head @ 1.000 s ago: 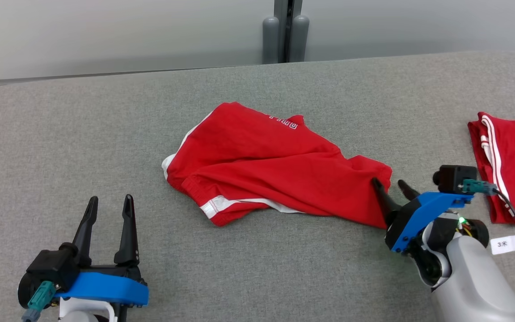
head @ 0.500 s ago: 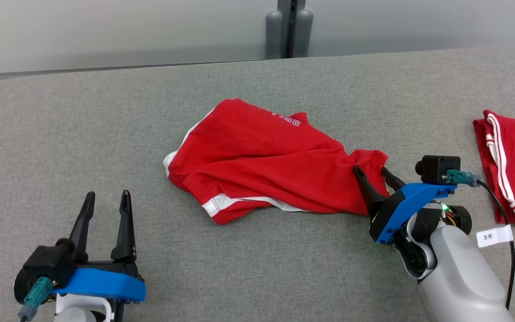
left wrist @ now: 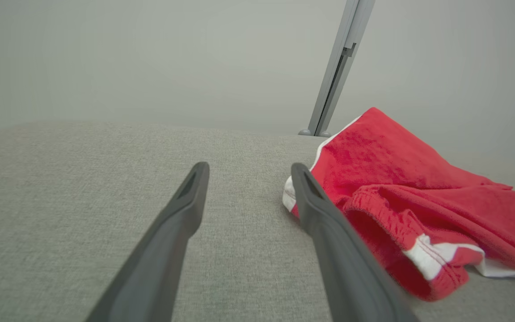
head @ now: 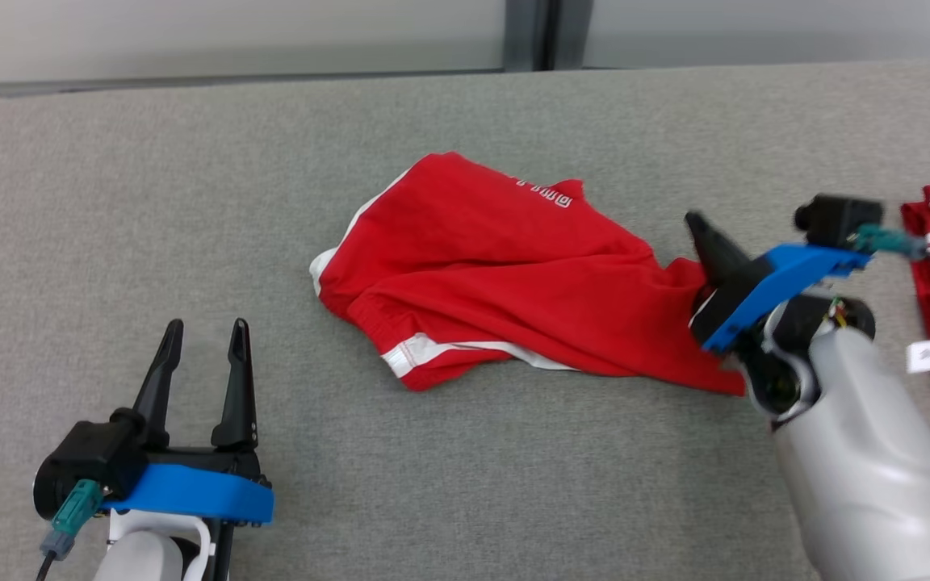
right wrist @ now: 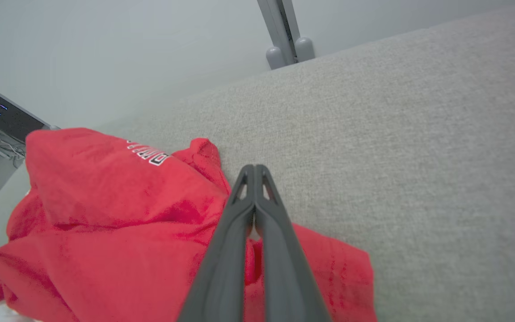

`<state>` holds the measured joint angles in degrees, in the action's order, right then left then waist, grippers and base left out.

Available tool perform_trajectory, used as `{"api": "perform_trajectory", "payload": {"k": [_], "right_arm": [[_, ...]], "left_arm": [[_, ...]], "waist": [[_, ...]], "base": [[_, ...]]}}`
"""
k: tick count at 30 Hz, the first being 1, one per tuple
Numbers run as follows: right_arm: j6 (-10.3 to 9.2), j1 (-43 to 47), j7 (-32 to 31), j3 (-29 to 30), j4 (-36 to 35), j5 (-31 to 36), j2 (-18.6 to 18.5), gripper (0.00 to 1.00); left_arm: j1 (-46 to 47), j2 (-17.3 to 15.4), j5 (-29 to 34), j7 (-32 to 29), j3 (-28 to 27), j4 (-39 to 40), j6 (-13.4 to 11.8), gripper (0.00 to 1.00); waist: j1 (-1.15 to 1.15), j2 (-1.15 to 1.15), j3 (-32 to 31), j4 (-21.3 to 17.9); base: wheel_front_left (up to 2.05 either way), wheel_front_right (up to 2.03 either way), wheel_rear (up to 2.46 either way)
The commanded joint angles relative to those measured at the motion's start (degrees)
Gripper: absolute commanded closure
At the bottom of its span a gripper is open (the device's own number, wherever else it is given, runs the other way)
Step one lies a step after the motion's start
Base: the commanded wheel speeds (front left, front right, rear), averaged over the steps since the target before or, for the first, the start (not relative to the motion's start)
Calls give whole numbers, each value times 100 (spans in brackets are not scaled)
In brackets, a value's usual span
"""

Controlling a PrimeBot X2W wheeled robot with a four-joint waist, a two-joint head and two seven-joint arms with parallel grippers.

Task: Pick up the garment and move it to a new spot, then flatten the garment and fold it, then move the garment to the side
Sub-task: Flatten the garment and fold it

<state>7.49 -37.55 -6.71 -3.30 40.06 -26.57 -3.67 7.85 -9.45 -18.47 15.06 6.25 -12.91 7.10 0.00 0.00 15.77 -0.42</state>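
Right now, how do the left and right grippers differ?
The left gripper stands open; the right gripper is shut. The left gripper holds nothing; the right gripper is empty too, above the right end of the red garment. The left gripper is over the table, apart from the garment; the right gripper is above it. Both point away from the robot.

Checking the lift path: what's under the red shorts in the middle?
Grey table shows all round the red shorts; white lining peeks out at the near hem. Anything beneath the bunched cloth is covered. The right gripper is shut above their edge, holding nothing.
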Motion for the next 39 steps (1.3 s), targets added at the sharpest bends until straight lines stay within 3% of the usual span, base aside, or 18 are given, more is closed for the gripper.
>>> {"api": "perform_trajectory", "payload": {"k": [1,6,12,13,14,15,25,33,39], "right_arm": [[1,-184,35,100,48,-164,0,100],[1,-778,75,443,460,-321,-210,100],[1,-1112,389,288,762,-113,-389,100],[1,-1066,455,203,752,-80,-439,92],[1,-992,517,120,738,-34,-486,13],[1,-896,609,27,701,5,-526,0],[1,675,1845,-717,-340,388,-889,0],[1,2282,2134,-324,-1467,847,-696,0],[1,3011,1920,5,-2158,1111,-423,0]], "left_arm": [[115,-31,45,15,2,38,32,0],[261,-15,52,15,120,84,38,0],[351,49,70,15,141,116,43,0],[343,71,72,15,132,120,44,0],[318,90,75,15,120,118,44,0],[286,103,77,15,100,110,45,0],[-119,170,60,15,-68,-42,48,0],[-538,237,15,15,-205,-162,44,0],[-734,295,37,15,-263,-165,42,0]], "waist": [[0,0,147,140],[0,0,448,418],[0,0,548,552],[0,0,507,549],[0,0,459,537],[0,0,394,512],[0,0,-490,36],[0,0,-1084,-252],[0,0,-1230,-321]], "base": [[0,0,0],[0,0,0],[0,0,0],[0,0,0],[0,0,0],[0,0,0],[0,0,0],[0,0,0],[0,0,0]]}}
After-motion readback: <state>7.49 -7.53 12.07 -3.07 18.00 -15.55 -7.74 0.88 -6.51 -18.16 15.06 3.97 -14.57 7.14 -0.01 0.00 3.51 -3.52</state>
